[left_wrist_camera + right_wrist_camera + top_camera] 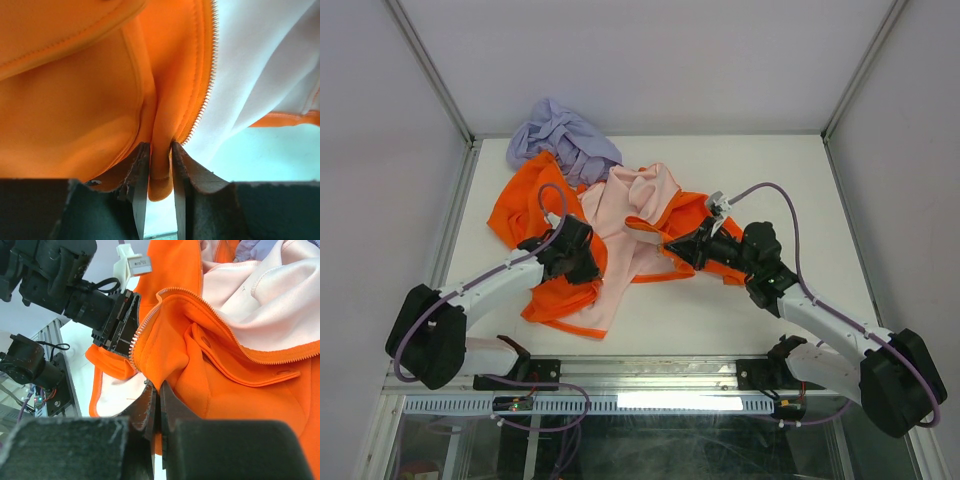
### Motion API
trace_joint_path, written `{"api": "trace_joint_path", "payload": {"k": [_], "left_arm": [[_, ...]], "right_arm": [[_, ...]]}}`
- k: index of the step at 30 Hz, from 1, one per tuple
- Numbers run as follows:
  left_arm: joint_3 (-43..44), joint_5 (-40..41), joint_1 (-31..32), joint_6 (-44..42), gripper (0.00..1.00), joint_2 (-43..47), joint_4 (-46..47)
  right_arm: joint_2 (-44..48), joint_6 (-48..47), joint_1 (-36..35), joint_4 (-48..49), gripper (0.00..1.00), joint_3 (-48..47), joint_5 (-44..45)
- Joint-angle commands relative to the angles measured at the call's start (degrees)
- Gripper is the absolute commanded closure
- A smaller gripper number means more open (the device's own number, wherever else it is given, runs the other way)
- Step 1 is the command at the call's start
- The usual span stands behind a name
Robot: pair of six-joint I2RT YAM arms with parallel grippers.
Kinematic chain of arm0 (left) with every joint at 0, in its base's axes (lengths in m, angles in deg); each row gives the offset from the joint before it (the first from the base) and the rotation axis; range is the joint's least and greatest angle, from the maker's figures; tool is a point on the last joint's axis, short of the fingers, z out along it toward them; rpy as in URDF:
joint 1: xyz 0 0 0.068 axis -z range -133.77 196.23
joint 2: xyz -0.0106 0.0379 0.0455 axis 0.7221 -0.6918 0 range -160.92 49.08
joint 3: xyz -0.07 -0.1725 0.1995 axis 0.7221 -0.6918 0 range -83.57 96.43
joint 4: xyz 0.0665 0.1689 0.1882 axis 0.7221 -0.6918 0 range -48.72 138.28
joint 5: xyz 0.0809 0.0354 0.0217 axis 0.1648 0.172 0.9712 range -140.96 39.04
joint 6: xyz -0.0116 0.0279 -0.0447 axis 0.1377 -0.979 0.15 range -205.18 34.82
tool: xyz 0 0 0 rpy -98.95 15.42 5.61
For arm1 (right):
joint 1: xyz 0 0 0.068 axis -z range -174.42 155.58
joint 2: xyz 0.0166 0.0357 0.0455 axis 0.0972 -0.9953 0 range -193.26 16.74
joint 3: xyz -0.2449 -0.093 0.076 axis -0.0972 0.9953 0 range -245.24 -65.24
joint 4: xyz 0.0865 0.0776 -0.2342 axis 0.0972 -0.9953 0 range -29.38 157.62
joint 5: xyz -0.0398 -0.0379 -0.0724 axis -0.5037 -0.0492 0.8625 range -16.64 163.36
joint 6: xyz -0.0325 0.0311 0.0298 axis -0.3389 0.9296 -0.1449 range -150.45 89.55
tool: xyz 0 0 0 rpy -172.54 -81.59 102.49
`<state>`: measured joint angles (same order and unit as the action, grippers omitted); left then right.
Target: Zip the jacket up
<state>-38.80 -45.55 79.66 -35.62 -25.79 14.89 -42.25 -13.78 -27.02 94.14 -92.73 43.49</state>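
The orange jacket (pixel 525 210) lies crumpled and open on the table, its pale pink lining (pixel 625 205) facing up. My left gripper (pixel 588 262) is part open around a fold of its orange front edge (pixel 160 165), right beside a line of zipper teeth (pixel 207 85). My right gripper (pixel 672 245) is shut on the other orange front edge (pixel 165 375), just under its zipper teeth (pixel 142 332). In the right wrist view the left gripper (pixel 120 325) shows close by, at the jacket's other front edge. The zipper slider is not visible.
A lavender-purple garment (pixel 565 135) lies bunched at the back, touching the jacket. The white table (pixel 770 170) is walled at the back and both sides. A white tag or clip (pixel 718 205) sits on the right arm's cable.
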Motion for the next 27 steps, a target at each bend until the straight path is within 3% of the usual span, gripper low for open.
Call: {"api": "trace_joint_path", "payload": {"k": [1,4,12,14,21,27], "left_arm": [[-2.85,-5.1,-0.85,-1.29,0.74,-0.2,6.01],[-3.4,-6.78,-1.45,-1.84,0.75,-1.27,7.5],[-5.05,-11.82,-3.01,-4.31,1.0,5.43,12.69],[-5.83,-13.93,-3.02,-5.52,1.0,8.75,15.69],[-14.78,-17.28,-3.02,-6.05,1.0,24.44,38.15],[-23.32,-19.6,-3.03,-6.25,1.0,29.5,59.56]], "right_arm": [[1.06,0.3,0.22,0.73,1.0,-1.99,0.01],[1.24,0.64,0.31,0.41,1.0,-1.88,0.41],[1.24,2.07,0.27,-0.74,1.0,-3.05,0.02],[1.28,2.65,0.26,-1.55,1.0,-3.8,-0.09],[1.65,7.31,0.26,-2.61,1.0,-5.99,-1.91],[-1.98,15.87,0.22,-6.04,1.0,-9.46,-4.51]]}}
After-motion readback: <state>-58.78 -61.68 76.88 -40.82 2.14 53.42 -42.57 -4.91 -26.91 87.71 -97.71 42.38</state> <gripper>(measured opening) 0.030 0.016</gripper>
